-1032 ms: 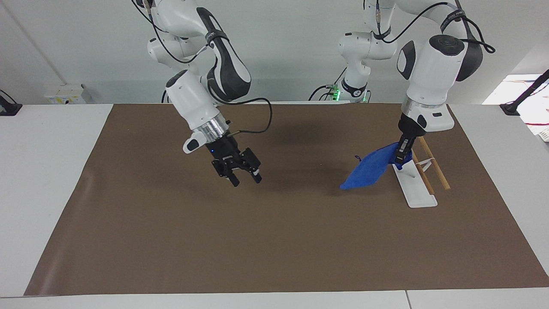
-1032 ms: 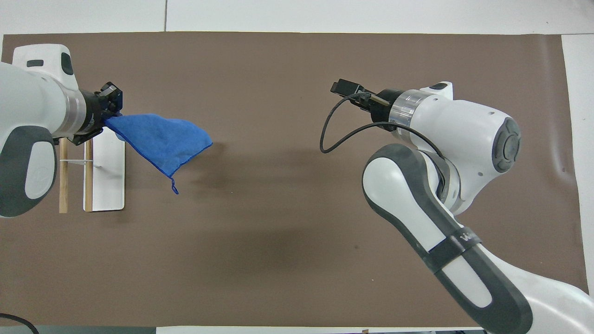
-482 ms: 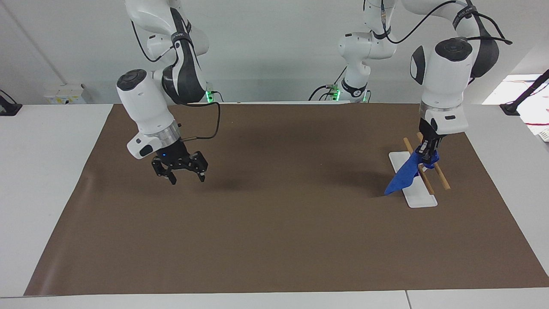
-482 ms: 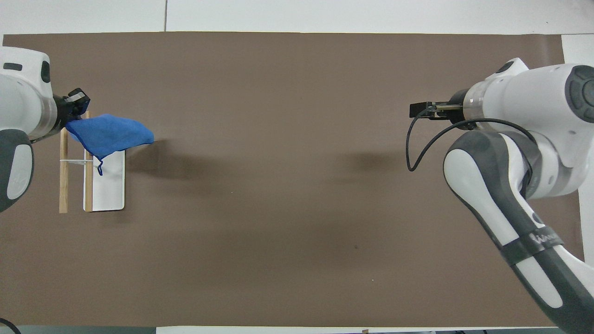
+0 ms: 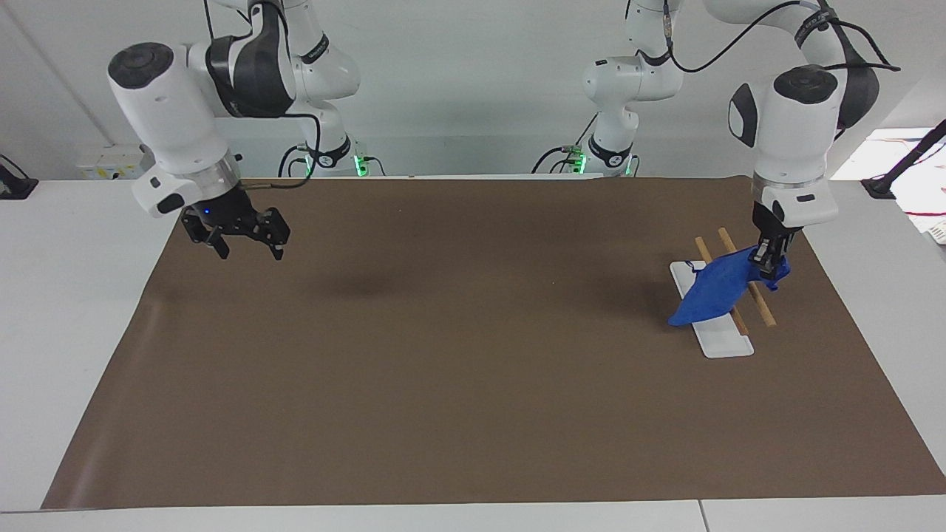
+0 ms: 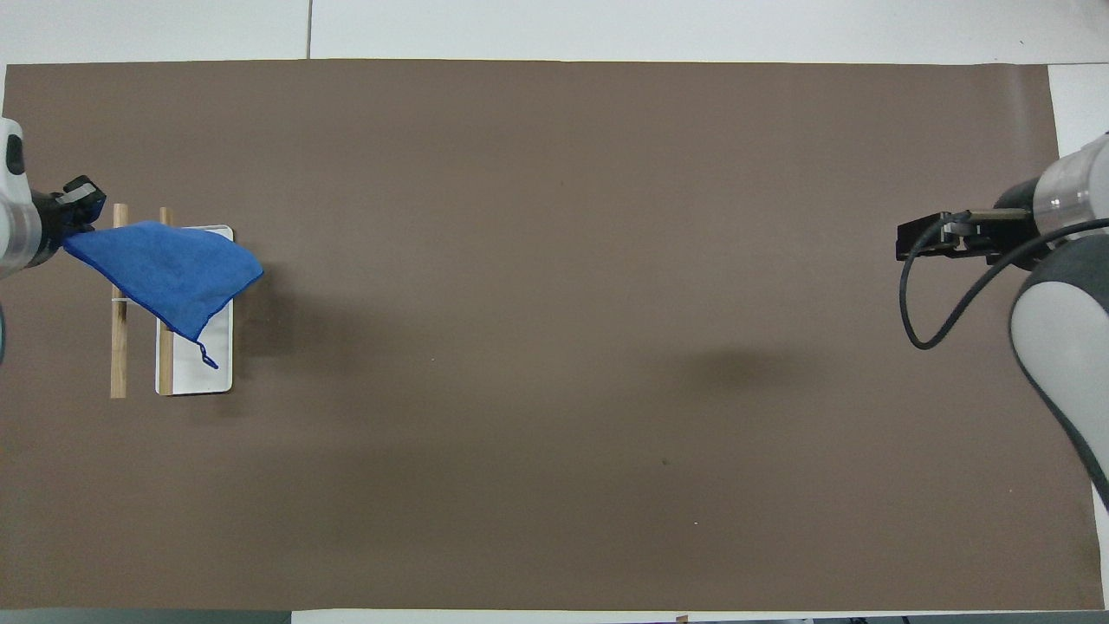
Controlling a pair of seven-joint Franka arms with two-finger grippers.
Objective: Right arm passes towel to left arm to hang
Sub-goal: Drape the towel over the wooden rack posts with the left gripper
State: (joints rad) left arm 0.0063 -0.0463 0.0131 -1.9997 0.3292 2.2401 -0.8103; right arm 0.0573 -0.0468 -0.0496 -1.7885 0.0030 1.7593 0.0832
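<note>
Swung away toward the right arm's end of the table since a second ago: right gripper (image 5: 247, 247), fingers spread and empty, now over the edge of the brown mat (image 5: 458, 414). Carried over the rack (image 5: 713, 310) meanwhile: towel (image 5: 715, 287), pinched at one corner by the left gripper (image 5: 768, 264), fingers clamped on the cloth. Draped in the air across the two wooden rails (image 6: 119, 347) and the white base (image 6: 178, 368), loop dangling at the low corner, none of it clearly resting on a rail yet. Handover evidently done. Left to do, by the look of things: lowering onto the rails, letting go, pulling clear.
</note>
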